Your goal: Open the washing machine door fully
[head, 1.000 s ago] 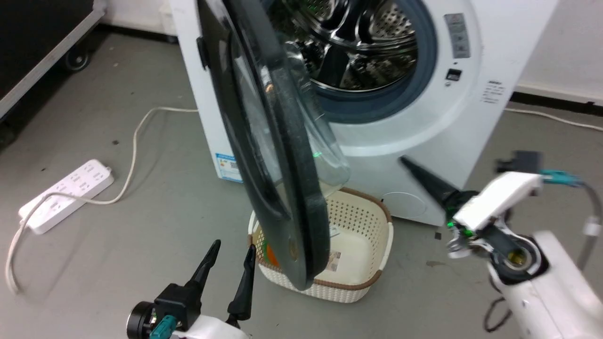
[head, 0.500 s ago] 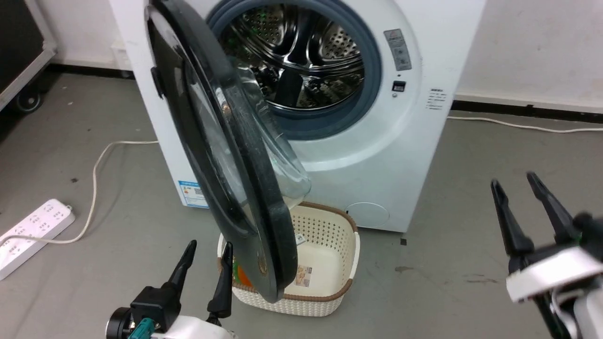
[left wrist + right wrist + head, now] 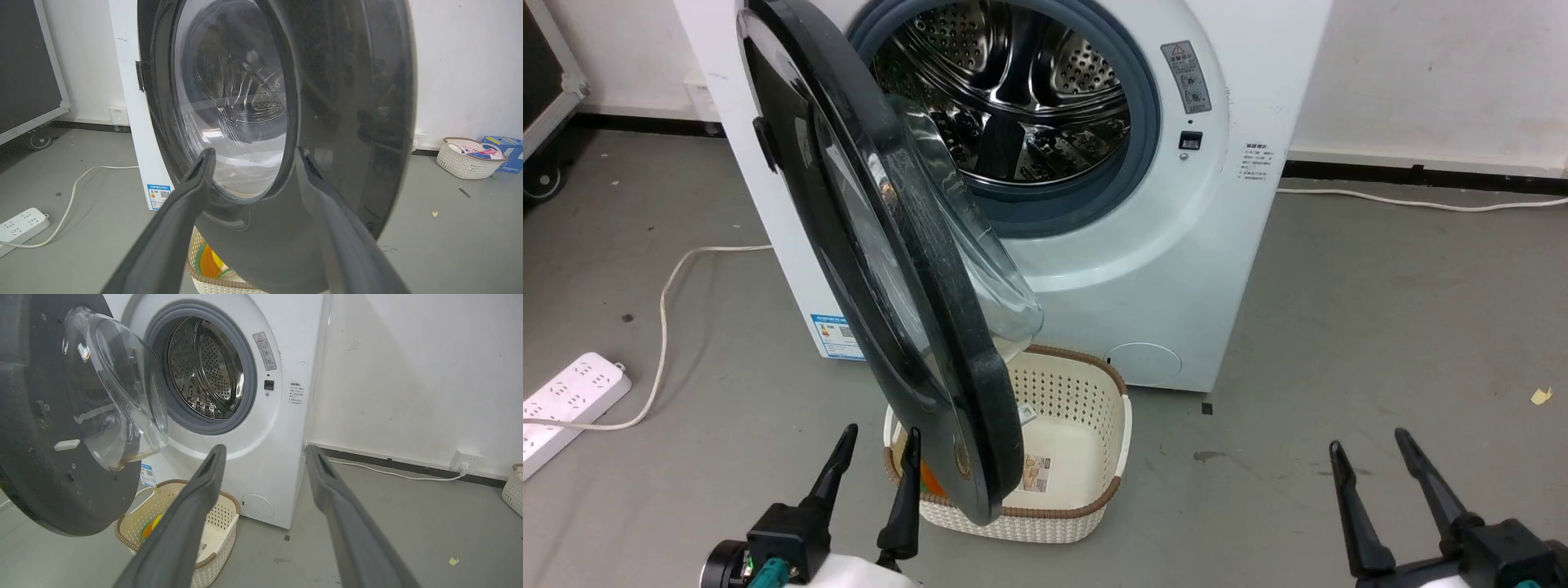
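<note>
The washing machine door [image 3: 964, 359], a big glossy black disc with a clear glass bowl [image 3: 1005, 302], stands swung out from the white machine [image 3: 1176, 245] on its left hinge, roughly edge-on in the head view. The steel drum opening [image 3: 1013, 98] is exposed. My left gripper [image 3: 882, 431] is open, just left of the door's lower rim, with its fingers pointing at the door's outer face [image 3: 347, 102]; it holds nothing [image 3: 254, 150]. My right gripper [image 3: 1367, 439] is open and empty at the lower right, well clear of the door's inner side [image 3: 32, 437] and aimed toward the machine front [image 3: 266, 447].
A cream perforated basket [image 3: 1111, 425] sits on the floor under the door's lower edge, with something orange inside. A white power strip [image 3: 564, 408] and its cable [image 3: 670, 286] lie to the left. A small round white flap [image 3: 1143, 363] is low on the machine. Another basket [image 3: 466, 159] stands by the far wall.
The head camera has shifted, so the machine sits further left in the picture. My right arm dropped from near the machine's front to the lower right, fingers now pointing up. The door's angle looks unchanged.
</note>
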Available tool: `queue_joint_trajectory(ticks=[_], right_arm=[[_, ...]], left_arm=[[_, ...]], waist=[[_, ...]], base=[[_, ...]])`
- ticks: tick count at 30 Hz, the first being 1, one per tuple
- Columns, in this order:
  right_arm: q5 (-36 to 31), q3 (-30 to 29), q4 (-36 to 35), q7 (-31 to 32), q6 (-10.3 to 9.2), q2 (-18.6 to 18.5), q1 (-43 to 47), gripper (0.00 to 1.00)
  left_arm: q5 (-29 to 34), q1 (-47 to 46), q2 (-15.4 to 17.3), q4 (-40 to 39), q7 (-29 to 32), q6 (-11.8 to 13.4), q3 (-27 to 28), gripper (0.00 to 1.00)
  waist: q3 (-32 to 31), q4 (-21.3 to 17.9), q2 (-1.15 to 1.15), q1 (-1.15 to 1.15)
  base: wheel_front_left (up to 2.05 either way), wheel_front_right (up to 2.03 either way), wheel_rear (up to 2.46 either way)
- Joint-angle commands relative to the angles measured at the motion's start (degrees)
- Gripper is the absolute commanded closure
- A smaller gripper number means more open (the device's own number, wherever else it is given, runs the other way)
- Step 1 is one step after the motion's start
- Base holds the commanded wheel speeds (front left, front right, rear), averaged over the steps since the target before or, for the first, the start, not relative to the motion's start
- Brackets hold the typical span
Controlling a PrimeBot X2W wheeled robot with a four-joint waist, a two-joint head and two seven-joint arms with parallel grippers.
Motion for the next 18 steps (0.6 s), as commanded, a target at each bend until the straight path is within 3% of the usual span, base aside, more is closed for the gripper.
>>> queue_joint_trajectory(ticks=[1,6,7,8,9,14,18], right_arm=[[-0.05,-0.18,0.51,-0.24,0.03,0.48,0.98,0.00],[0.40,-0.03,0.75,-0.24,0.03,0.85,0.94,0.00],[0.52,0.03,0.77,-0.24,0.03,0.87,0.85,0.00],[0.85,0.13,0.83,-0.24,0.03,0.89,0.76,0.00],[1.24,0.19,0.88,-0.24,0.03,0.90,0.69,0.00],[2.30,0.15,0.91,-0.24,0.03,0.91,0.17,0.00],[2.67,0.04,0.75,-0.24,0.03,0.92,-0.18,0.00]], left_arm=[[0.71,0.81,0.07,-0.03,-0.30,-0.03,0.10,0.00],[1.56,0.89,0.06,-0.14,-0.30,-0.13,0.01,0.00],[1.63,0.90,0.06,-0.13,-0.30,-0.16,-0.02,0.05],[1.66,0.91,0.06,-0.08,-0.30,-0.22,-0.15,0.71],[1.72,0.92,0.06,-0.05,-0.30,-0.30,-0.33,1.00],[1.31,0.56,0.06,-1.27,-0.30,-0.47,-0.33,1.00],[-0.69,-0.94,0.05,-6.44,-0.30,0.93,2.11,1.00]], waist=[[0.07,-0.01,0.00,0.00],[0.21,-0.36,0.00,0.00],[0.23,-0.42,0.00,0.00],[0.20,-0.48,0.00,0.00],[0.19,-0.52,0.00,0.00],[0.27,-0.68,0.00,0.00],[0.31,-0.81,0.00,0.00]], base=[[0.00,0.00,0.00],[0.00,0.00,0.00],[0.00,0.00,0.00],[0.00,0.00,0.00],[0.00,0.00,0.00],[0.00,0.00,0.00],[0.00,0.00,0.00]])
